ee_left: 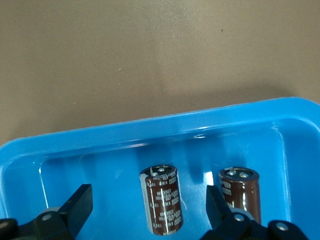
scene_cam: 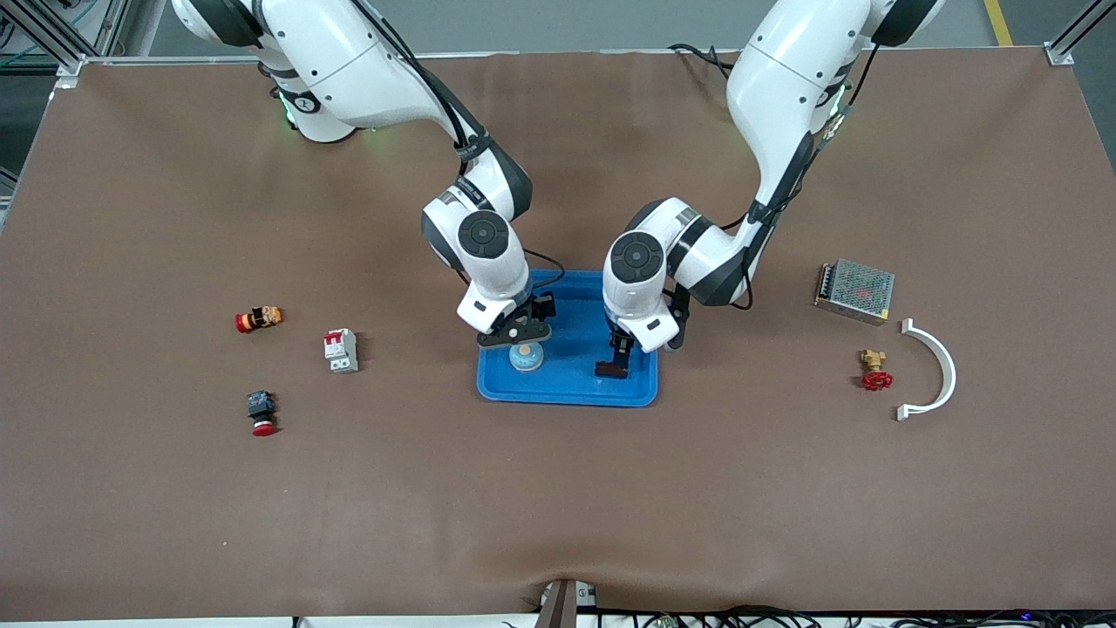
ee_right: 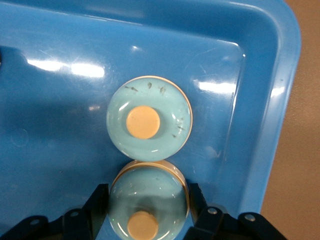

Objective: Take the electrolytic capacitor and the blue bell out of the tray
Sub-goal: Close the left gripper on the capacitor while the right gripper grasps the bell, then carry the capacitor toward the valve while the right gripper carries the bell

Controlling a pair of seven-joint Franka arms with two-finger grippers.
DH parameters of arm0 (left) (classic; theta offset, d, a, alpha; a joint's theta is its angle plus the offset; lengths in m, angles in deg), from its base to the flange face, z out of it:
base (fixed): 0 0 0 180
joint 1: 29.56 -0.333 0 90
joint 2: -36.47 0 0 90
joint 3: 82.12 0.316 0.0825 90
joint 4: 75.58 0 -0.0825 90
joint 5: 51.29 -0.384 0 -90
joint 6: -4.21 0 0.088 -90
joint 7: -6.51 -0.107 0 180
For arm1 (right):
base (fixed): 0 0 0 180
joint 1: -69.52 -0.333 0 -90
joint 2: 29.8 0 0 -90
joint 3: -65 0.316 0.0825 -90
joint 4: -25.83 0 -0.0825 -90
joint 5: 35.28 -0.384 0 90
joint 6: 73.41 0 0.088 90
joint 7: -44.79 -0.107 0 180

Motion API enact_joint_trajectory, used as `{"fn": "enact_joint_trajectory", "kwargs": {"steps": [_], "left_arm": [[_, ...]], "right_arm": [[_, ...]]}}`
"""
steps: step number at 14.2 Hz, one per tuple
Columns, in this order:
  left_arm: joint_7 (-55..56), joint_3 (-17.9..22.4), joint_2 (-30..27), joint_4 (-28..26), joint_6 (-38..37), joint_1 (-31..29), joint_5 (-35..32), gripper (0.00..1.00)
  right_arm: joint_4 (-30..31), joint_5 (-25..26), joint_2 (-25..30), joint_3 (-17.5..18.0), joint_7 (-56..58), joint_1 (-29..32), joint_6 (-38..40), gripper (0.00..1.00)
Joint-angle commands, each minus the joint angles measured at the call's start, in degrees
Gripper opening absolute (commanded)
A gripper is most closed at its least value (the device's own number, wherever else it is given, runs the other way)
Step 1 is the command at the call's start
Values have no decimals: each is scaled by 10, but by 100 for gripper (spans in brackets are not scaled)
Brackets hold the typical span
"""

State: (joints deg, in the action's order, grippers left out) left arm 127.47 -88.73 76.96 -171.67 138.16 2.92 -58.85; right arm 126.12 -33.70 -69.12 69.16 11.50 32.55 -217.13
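Capacitor [ee_left: 162,201] sleeve print too small to read.

Two pale-blue round bells [scene_cam: 526,356] and two brown cylindrical capacitors [scene_cam: 612,370] sit in the blue tray [scene_cam: 567,391].

My left wrist view shows all of the capacitor [ee_left: 163,200] between my fingers [ee_left: 75,207]; my right wrist view crops one bell [ee_right: 148,202].

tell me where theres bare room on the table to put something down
Bare mat fills the whole strip nearer the front camera than the blue tray. Crowded: the tray, with the bells, capacitors and both grippers; also around the breaker and the red valve.
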Motion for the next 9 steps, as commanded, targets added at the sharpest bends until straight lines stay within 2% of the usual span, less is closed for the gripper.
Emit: {"fn": "enact_joint_trajectory", "kwargs": {"steps": [1, 4, 7, 9], "left_arm": [[1, 3, 11, 16, 6, 2, -11, 100], [5, 3, 11, 18, 6, 2, -11, 100], [8, 2, 11, 23, 6, 2, -10, 40], [10, 2, 11, 23, 10, 5, -8, 37]], "right_arm": [[-1, 12, -1, -2, -3, -2, -6, 57], [-3, 12, 1, -1, -6, 0, -2, 54], [-2, 12, 12, 1, -7, -1, 6, 54], [-2, 8, 29, 2, -5, -1, 16, 54]]}}
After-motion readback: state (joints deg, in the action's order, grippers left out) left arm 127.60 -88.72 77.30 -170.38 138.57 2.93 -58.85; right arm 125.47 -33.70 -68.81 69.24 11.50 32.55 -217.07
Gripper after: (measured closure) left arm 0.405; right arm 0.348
